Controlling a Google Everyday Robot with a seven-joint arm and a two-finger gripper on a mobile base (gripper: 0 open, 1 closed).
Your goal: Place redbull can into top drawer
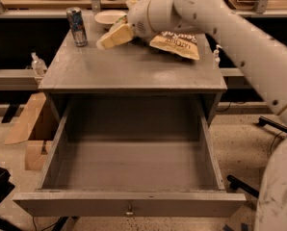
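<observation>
The redbull can (76, 26), blue and silver, stands upright at the back left corner of the grey table top (134, 66). The top drawer (129, 165) is pulled wide open below, empty, with a small metal knob on its front. My gripper (105, 40) reaches in from the upper right over the table's back, its cream fingertips just right of the can and a short gap away from it. It holds nothing.
A white bowl (109, 18) sits at the table's back, partly behind my wrist. A brown snack bag (177, 43) lies at the back right. Cardboard pieces (30, 124) lie on the floor at left. My arm (249, 42) crosses the right side.
</observation>
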